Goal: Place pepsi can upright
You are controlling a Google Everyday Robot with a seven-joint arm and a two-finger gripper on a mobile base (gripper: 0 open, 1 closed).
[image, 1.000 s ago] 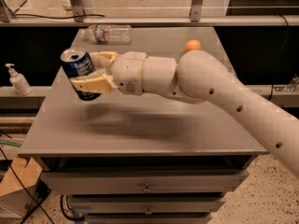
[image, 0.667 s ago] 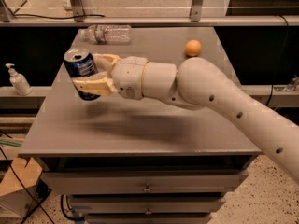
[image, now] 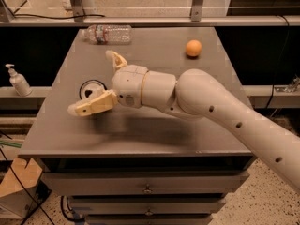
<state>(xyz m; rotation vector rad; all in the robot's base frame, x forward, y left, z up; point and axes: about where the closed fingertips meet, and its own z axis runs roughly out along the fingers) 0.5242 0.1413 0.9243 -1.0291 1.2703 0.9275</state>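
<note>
The pepsi can (image: 90, 88) stands on the grey table (image: 154, 130) at its left side. Only its silver round top with a dark rim shows; the blue side is hidden behind my lower finger (image: 93, 105). My gripper (image: 92, 83) is open around the can. The upper finger (image: 116, 60) stands well clear of the can, and the lower one lies in front of it. My white arm reaches in from the lower right.
A clear plastic water bottle (image: 107, 34) lies on its side at the table's back left. An orange ball (image: 193, 48) sits at the back right. A soap dispenser (image: 18, 80) stands on a shelf left of the table. Drawers are below the front edge.
The gripper held the can tilted above the table; now its fingers have spread apart and the can rests on the table between them. The orange ball is now uncovered.
</note>
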